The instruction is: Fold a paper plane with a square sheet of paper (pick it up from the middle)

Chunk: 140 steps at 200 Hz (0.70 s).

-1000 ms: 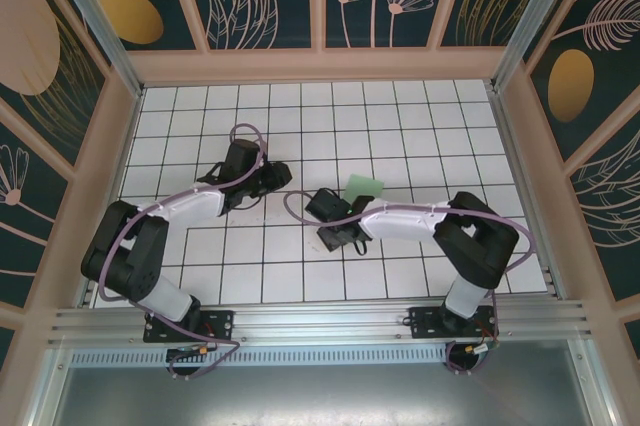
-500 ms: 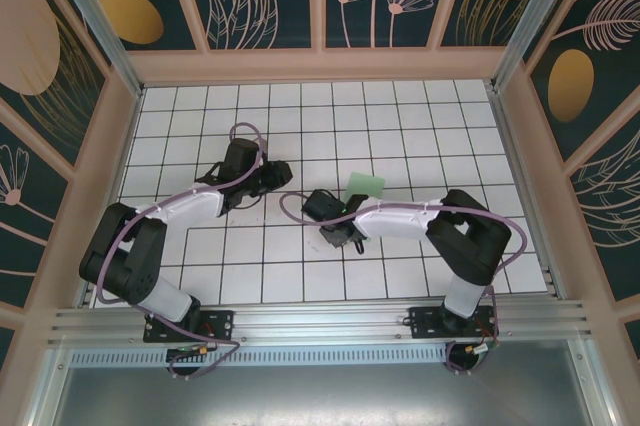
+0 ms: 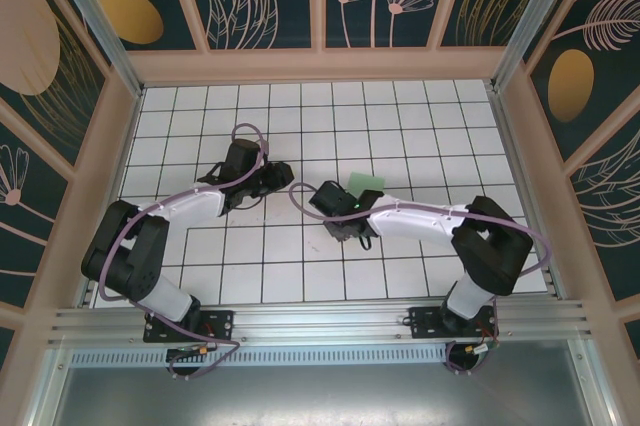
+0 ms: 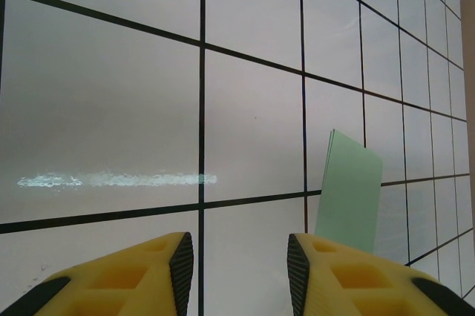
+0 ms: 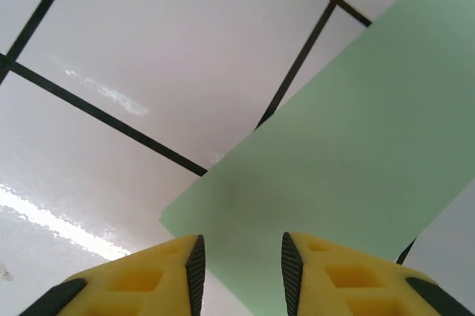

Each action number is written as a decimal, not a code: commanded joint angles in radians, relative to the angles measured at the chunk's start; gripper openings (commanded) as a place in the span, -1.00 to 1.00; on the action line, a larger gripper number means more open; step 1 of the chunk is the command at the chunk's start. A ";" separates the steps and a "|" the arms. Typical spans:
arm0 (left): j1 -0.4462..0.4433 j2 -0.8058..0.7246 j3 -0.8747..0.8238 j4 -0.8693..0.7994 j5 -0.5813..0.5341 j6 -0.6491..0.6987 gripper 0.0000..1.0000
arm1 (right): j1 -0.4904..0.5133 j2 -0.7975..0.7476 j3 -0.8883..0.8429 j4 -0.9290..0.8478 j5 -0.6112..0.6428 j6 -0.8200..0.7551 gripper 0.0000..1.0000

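The pale green sheet of paper (image 3: 366, 184) lies on the white-tiled tabletop (image 3: 400, 116), right of centre. The right end effector (image 5: 239, 257) is poised over its near-left corner, fingers apart and gripping nothing. The left end effector (image 4: 240, 257), to the paper's left, is likewise open and empty.

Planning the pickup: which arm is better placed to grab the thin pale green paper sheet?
Right. The right gripper sits at the edge of the thin pale green paper sheet, fingers apart; the left gripper sees it off to one side.
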 commanded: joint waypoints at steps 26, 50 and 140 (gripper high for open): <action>0.002 0.015 0.018 0.025 0.018 0.009 -0.16 | -0.031 -0.009 -0.006 -0.129 -0.090 -0.155 0.13; 0.002 0.017 0.021 0.026 0.022 0.011 -0.16 | -0.048 0.024 -0.001 -0.152 -0.068 -0.194 0.19; 0.002 0.019 0.013 0.021 0.026 0.017 -0.15 | -0.050 0.104 0.040 -0.138 0.026 -0.193 0.15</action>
